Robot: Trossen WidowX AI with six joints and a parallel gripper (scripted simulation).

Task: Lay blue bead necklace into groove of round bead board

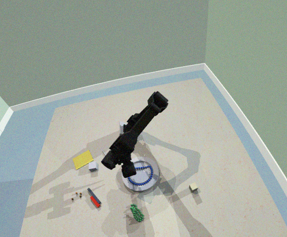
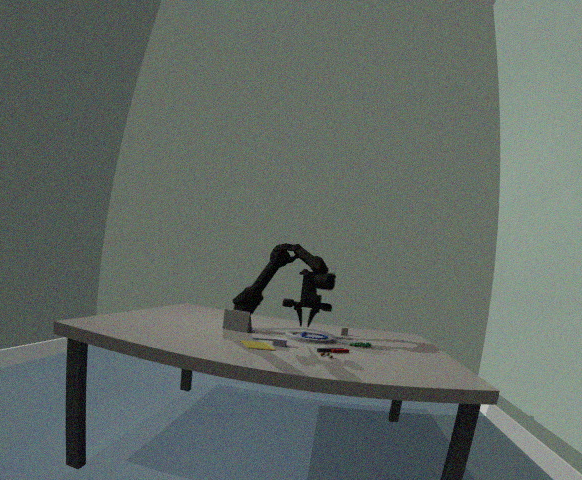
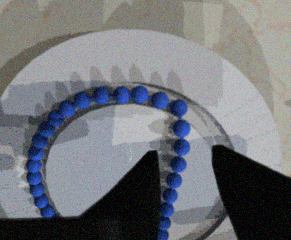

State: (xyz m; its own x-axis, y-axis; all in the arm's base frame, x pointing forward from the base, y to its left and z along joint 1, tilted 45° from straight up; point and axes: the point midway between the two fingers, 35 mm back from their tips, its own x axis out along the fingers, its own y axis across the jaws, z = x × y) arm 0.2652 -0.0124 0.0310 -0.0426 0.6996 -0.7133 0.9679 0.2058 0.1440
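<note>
On the bench (image 1: 230, 163) (image 2: 157, 356), a yellow rectangular sheet (image 1: 83, 159) (image 2: 257, 345) is lying flat, and a pale grey cube (image 1: 92, 166) (image 2: 280, 343) is sitting just beside it. A red and dark grey bar-shaped object (image 1: 94, 197) (image 2: 332, 350) is lying near some small brown beads (image 1: 80, 196). A bunch of green beads (image 1: 137, 213) (image 2: 360, 344) is resting apart from these. A cream cube (image 1: 193, 187) (image 2: 344, 331) is standing well apart from the yellow sheet.
</note>
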